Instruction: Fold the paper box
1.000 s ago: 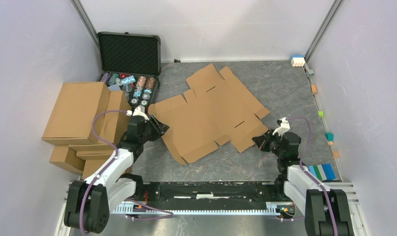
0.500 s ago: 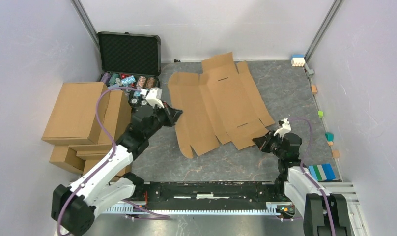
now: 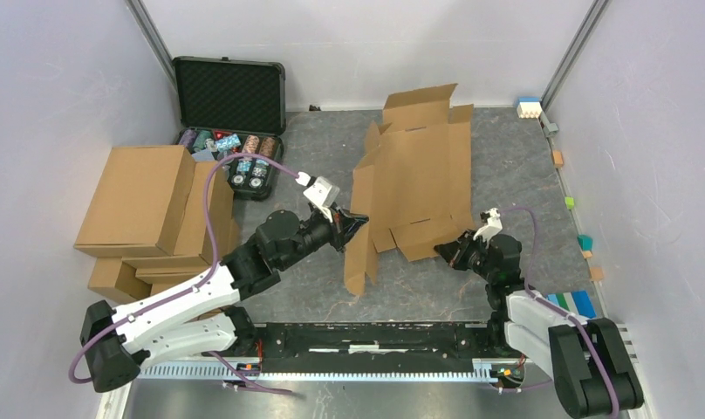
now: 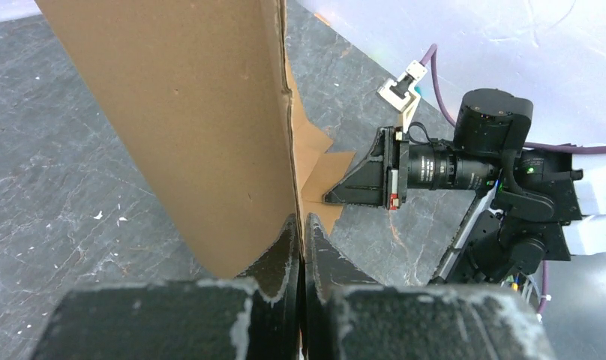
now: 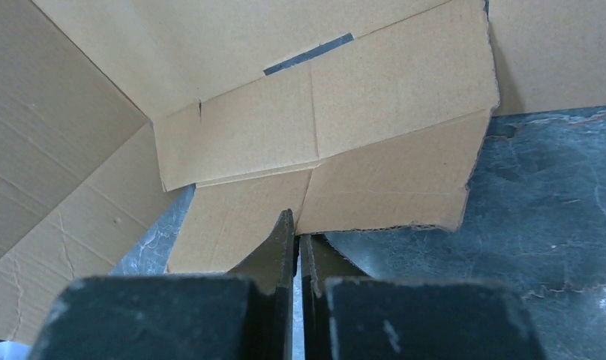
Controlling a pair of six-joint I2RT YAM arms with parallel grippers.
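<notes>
- The stacked cartons [image 3: 140,205] and the open black case [image 3: 230,94] sit out beyond the left gripper's [image 3: 353,223] outer side, well apart from it.
- The left gripper's fingers [image 4: 285,247] are pinched together on the edge of the paper box's [image 3: 423,166] raised side panel, which stands upright.
- The rest of the sheet lies flat between the two grippers.
- Bare table [image 3: 401,292] lies open toward the bases.
- The right gripper [image 3: 443,253] is clamped on the near flap's edge.
- Its wrist view shows the slot [image 5: 307,54] above that flap.
</notes>
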